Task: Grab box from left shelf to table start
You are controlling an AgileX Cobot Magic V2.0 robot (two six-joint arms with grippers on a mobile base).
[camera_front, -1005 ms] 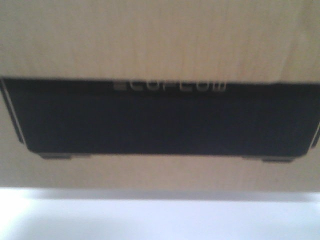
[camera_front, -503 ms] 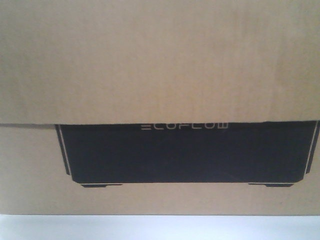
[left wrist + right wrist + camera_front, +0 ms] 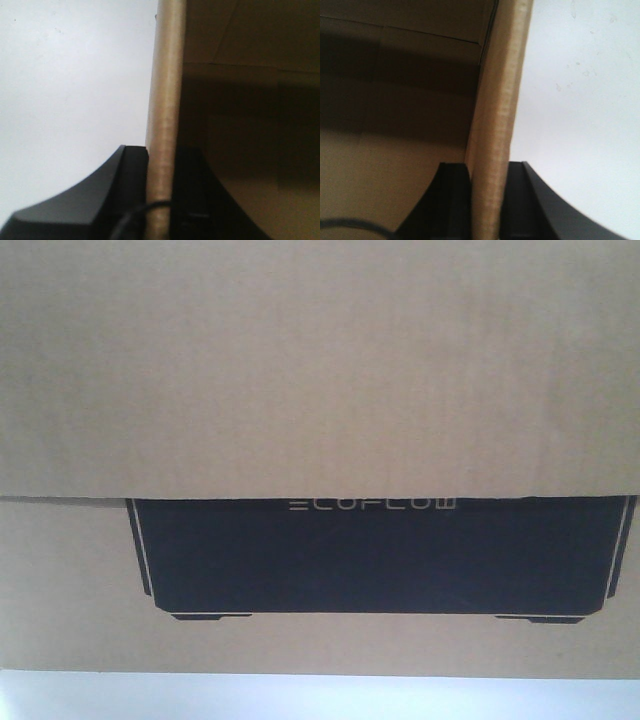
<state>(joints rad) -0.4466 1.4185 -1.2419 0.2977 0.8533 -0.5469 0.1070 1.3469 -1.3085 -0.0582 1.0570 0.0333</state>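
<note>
The brown cardboard box (image 3: 320, 370) fills the front view, very close, its black panel with pale "ECOFLOW" lettering (image 3: 372, 550) low in the frame. A thin strip of the white table (image 3: 320, 698) shows below it. My left gripper (image 3: 161, 165) is shut on a cardboard wall of the box (image 3: 165, 100), one black finger on each side. My right gripper (image 3: 489, 172) is shut the same way on another wall of the box (image 3: 500, 100). The box's dim inside shows beside each wall. The shelf is out of view.
Pale white surface lies beyond the box wall in the left wrist view (image 3: 75, 85) and the right wrist view (image 3: 580, 100). Nothing else shows.
The box has sunk in the front view: its black panel moved down and a cardboard face now covers the upper half. The white strip below has grown thinner.
</note>
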